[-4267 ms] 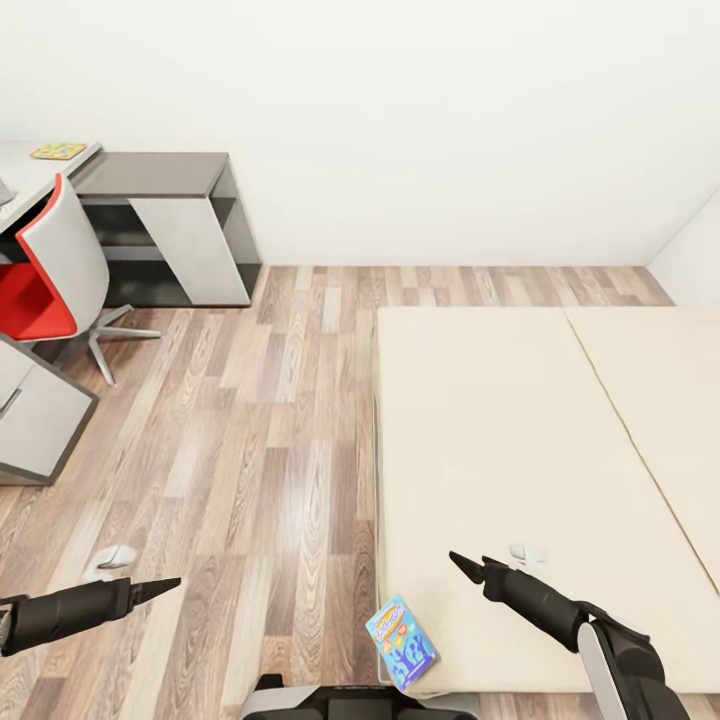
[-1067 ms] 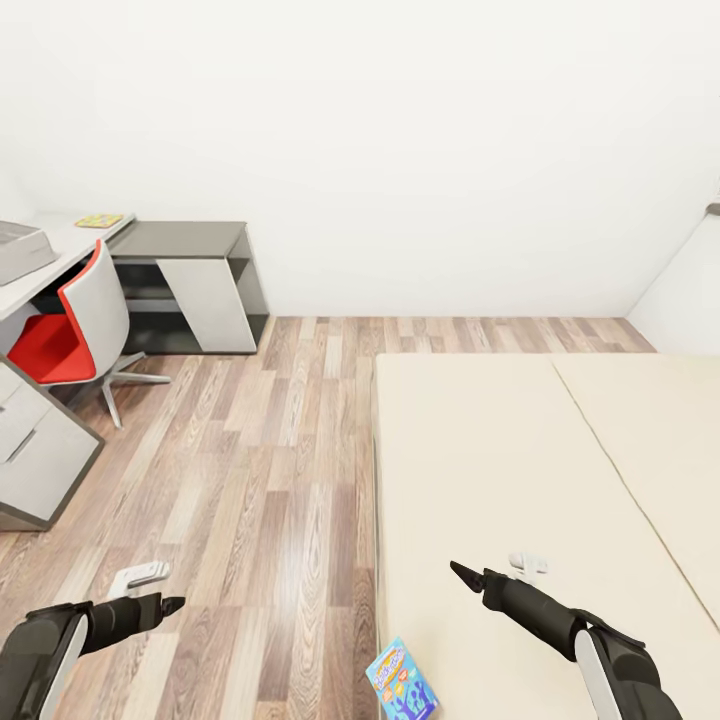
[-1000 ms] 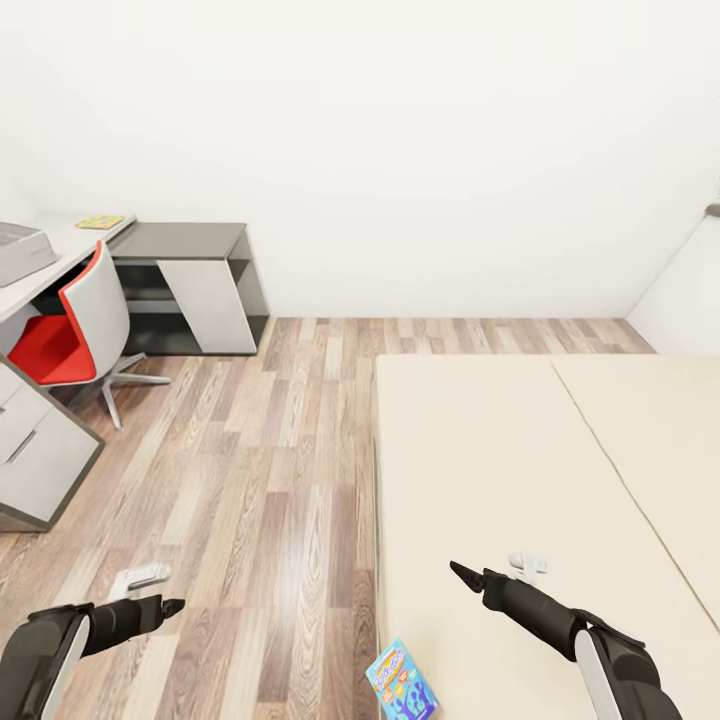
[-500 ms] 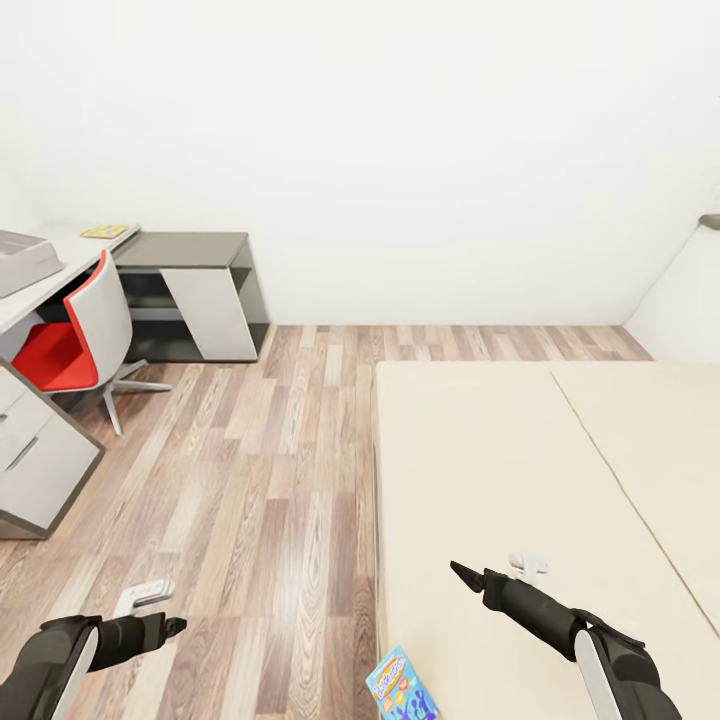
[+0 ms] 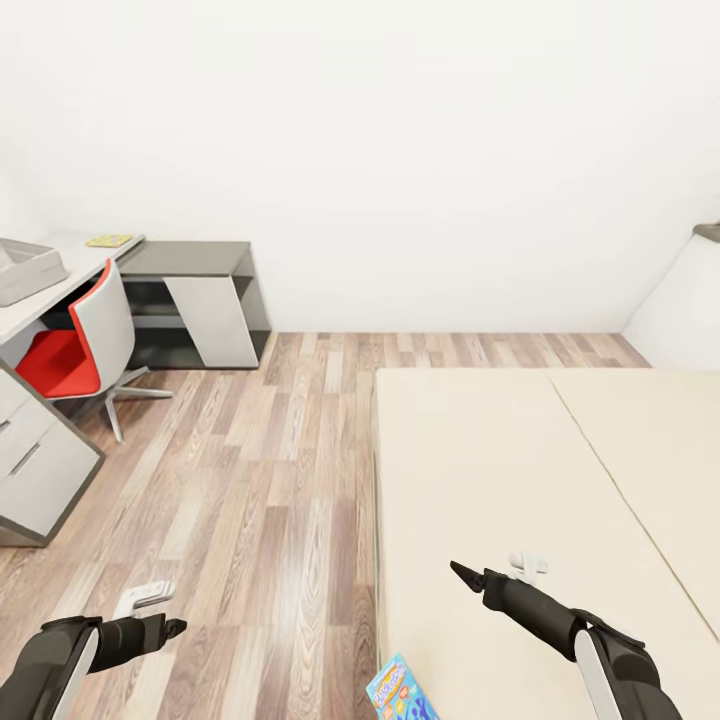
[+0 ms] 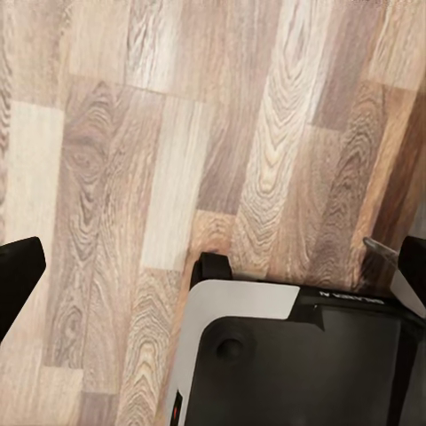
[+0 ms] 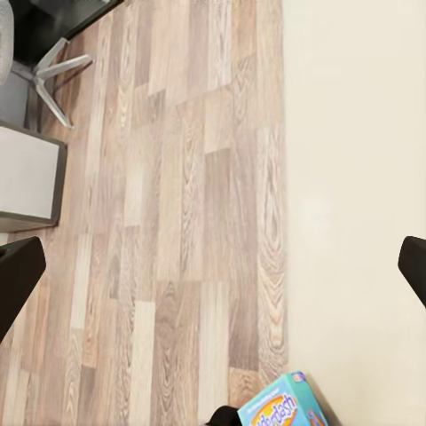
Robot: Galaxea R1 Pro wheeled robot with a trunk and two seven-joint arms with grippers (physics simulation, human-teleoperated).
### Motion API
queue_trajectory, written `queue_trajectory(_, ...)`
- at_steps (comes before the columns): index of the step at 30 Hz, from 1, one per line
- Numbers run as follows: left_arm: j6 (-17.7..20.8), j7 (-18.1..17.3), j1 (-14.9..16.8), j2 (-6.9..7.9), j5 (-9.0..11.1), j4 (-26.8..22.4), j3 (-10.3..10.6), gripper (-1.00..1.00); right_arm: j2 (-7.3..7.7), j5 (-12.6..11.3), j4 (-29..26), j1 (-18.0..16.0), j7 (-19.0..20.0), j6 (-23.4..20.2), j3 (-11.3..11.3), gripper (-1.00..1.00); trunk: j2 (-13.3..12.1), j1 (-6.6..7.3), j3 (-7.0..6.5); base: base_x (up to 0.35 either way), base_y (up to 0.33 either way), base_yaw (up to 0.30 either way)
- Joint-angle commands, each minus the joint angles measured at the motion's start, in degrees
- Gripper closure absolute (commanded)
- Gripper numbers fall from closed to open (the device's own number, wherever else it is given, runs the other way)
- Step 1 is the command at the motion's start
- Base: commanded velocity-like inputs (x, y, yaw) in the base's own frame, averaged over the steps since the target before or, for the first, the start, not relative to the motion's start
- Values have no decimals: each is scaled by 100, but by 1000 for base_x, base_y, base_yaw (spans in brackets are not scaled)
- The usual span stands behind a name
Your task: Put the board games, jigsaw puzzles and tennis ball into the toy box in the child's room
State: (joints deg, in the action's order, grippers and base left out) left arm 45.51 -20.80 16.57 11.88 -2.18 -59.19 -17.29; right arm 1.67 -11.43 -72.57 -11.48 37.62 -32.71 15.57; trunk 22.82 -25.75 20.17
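One blue board game (image 5: 402,690) lay at the bed (image 5: 520,480) edge; one puzzle (probably) (image 5: 110,241) and one toy box (image 5: 28,268) sat on the table (image 5: 60,285). Both grippers, left (image 5: 172,628) and right (image 5: 462,574), were spread, empty.

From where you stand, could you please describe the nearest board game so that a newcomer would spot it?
Find the wide beige bed on the wood-plank floor. At its near corner beside the floor lies a thin blue board game box with a cartoon-printed lid, the one colourful item on the plain mattress.
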Motion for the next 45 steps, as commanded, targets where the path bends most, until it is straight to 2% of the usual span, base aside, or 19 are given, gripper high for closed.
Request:
queue_trajectory(1, 28, -37, 4, -2, -25, -5, -9, -100, 0, -33, -3, -4, 8, -42, 7, -100, 10, -3, 0, 0, 0, 46)
queue_trajectory(45, 20, -39, 4, -9, -28, -5, 3, -100, -8, -36, -3, -4, -27, -39, 7, -100, 10, -3, -415, 0, 0, 58)
